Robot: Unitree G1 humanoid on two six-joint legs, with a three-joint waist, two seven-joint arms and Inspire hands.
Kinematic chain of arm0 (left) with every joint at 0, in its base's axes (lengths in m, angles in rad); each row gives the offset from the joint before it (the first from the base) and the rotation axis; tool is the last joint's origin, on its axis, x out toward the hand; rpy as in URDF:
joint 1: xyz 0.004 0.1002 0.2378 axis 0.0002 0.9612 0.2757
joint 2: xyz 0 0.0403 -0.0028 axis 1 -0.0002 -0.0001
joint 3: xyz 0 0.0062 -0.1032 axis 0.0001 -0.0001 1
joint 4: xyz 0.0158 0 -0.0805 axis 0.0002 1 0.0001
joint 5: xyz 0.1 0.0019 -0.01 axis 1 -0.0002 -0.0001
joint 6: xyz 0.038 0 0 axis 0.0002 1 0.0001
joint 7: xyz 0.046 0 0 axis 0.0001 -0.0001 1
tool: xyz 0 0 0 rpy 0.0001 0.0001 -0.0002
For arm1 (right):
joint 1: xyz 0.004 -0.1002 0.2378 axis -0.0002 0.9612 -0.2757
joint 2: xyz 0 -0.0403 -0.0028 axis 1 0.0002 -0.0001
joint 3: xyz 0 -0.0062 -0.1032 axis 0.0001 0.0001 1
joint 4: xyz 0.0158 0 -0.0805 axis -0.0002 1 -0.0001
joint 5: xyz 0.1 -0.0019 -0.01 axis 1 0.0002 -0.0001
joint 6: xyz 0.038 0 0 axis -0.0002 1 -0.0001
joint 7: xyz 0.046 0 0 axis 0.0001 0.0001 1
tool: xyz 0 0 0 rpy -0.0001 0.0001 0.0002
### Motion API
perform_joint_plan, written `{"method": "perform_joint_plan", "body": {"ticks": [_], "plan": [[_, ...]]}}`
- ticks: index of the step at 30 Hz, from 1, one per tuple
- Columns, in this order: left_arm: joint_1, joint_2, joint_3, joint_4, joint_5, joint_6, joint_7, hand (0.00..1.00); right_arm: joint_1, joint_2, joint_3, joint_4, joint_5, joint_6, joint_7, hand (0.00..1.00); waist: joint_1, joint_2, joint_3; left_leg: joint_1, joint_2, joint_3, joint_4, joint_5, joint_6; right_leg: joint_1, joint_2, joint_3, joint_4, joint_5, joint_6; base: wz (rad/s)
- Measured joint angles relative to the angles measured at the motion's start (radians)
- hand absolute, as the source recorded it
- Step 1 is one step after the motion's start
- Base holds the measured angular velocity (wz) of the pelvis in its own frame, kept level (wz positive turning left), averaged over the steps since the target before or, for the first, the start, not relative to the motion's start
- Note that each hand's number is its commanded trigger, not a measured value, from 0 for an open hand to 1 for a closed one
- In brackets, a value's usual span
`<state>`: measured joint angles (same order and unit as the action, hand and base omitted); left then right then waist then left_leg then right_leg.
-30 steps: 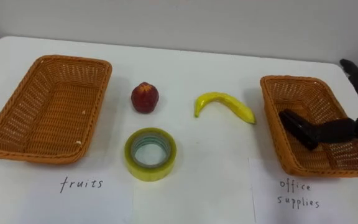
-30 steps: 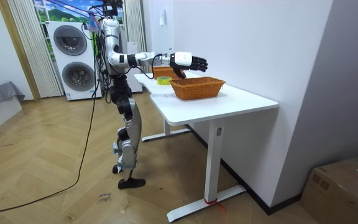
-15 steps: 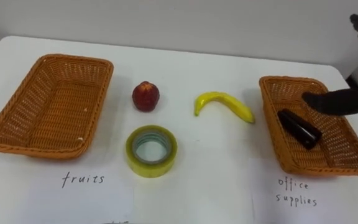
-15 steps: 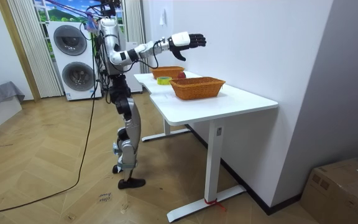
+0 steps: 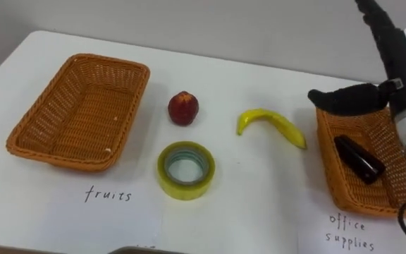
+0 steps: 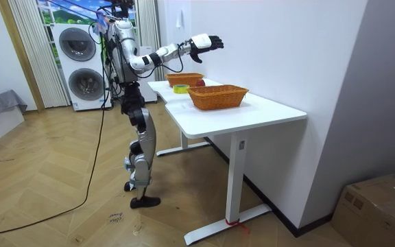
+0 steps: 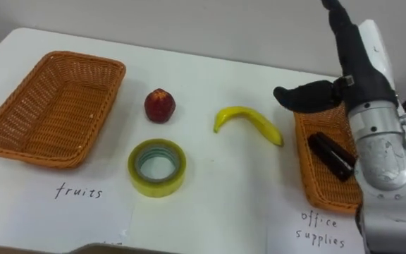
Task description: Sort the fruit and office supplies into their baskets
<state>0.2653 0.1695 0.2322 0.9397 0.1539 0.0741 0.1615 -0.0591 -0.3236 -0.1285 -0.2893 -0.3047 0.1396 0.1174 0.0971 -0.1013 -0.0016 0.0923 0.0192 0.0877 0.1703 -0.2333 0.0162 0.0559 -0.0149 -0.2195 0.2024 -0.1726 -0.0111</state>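
Observation:
A red apple [image 5: 183, 108], a yellow banana [image 5: 270, 125] and a roll of yellow tape [image 5: 185, 169] lie on the white table between two wicker baskets. The left basket [image 5: 83, 113] holds nothing. In the right basket [image 5: 347, 187] lies a black oblong item [image 5: 358, 159]. My right hand [image 5: 390, 77] is raised above that basket's far end, open, its fingers stretched upward and its thumb pointing left, with nothing in it. In the room view that hand [image 6: 204, 43] is held high over the table [image 6: 252, 110].
Handwritten paper labels [image 5: 108, 194] lie in front of each basket. The table's far edge meets a pale wall. In the room view I stand at the table's long side, with washing machines [image 6: 81, 65] behind me and wooden floor around.
My right hand has lifted out of the right basket and risen high, leaving the black item lying there. The whole picture has shifted as the camera moved.

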Motion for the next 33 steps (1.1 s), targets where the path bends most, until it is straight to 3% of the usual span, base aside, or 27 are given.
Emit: {"method": "perform_joint_plan", "body": {"ticks": [7, 14, 22, 33], "plan": [[0.024, -0.004, -0.002, 0.000, 0.007, 0.009, 0.011, 0.00, 0.000, 0.002, 0.101, 0.047, -0.014, 0.002, 0.018, 0.00, 0.040, 0.007, 0.0014, -0.002, -0.001, -0.009, -0.001, 0.002, -0.001, 0.001, 0.000, -0.003, 0.000, 0.000, 0.000, 0.04], [0.053, -0.006, -0.024, 0.000, 0.006, 0.014, 0.028, 0.00, 0.001, 0.003, 0.151, 0.059, 0.000, 0.004, 0.032, 0.00, 0.048, 0.007, 0.0006, -0.015, -0.001, -0.019, 0.002, 0.003, 0.000, -0.005, -0.002, -0.010, -0.001, 0.000, 0.000, 0.04], [0.043, -0.003, -0.062, -0.001, -0.002, 0.016, 0.026, 0.00, 0.001, 0.006, 0.202, 0.093, 0.008, 0.004, 0.050, 0.00, 0.052, 0.009, -0.0008, -0.031, -0.003, -0.032, 0.013, 0.004, -0.002, -0.004, -0.001, -0.030, -0.016, 0.004, -0.002, 0.04], [0.044, 0.000, -0.098, -0.005, -0.046, 0.032, 0.022, 0.00, 0.001, 0.011, 0.263, 0.094, 0.110, 0.005, 0.050, 0.00, 0.100, 0.006, 0.0015, -0.030, 0.001, -0.035, 0.017, 0.005, -0.003, 0.000, -0.001, -0.033, -0.016, 0.006, -0.005, 0.00]]}}
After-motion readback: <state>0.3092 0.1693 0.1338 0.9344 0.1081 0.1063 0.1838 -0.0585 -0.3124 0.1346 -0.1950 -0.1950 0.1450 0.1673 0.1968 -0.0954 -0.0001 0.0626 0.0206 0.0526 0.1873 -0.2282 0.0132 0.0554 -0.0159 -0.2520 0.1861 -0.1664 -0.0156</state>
